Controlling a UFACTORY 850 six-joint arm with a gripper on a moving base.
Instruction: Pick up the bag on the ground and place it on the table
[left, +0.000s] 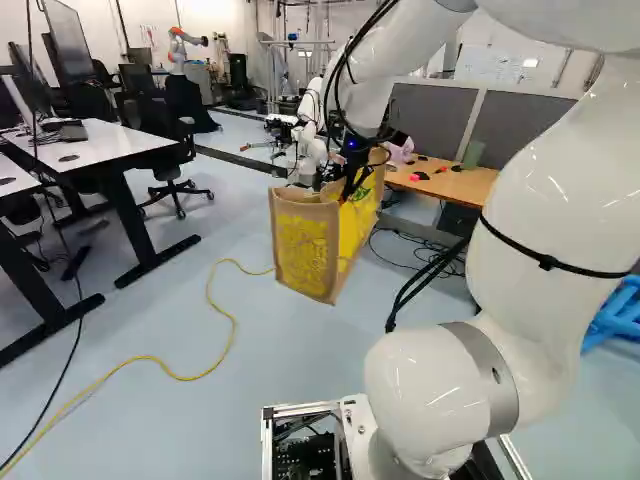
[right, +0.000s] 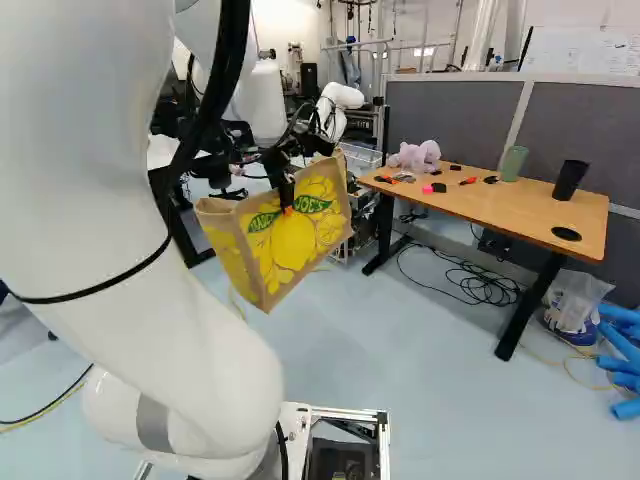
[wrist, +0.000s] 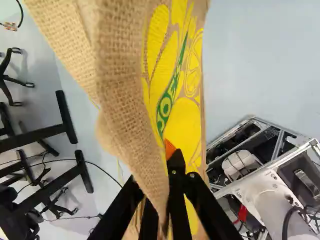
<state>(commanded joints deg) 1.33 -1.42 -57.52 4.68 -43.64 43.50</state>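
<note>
In the right base view my gripper (right: 287, 190) points down at the upper edge of the burlap bag (right: 293, 243), which hangs tilted, its yellow lemon print showing. The left base view has the bag (left: 305, 248) beyond the arm, left of the wooden table (left: 450, 182). Seen from the wrist, the gripper (wrist: 169, 175) is shut on the bag's rim (wrist: 130, 110); one orange pad (wrist: 170, 149) lies against the printed face, while burlap hides the other fingertip. The wooden table (right: 470, 200) stands to the bag's right in the right base view.
On the wooden table are a pink plush toy (right: 415, 156), a green cup (right: 514, 163), a dark cup (right: 570, 180) and small items. Cables (right: 480, 283) lie beneath it. White desks (left: 100, 145) and a chair (left: 165, 150) stand at the left base view's left. Another robot (right: 337, 105) is behind.
</note>
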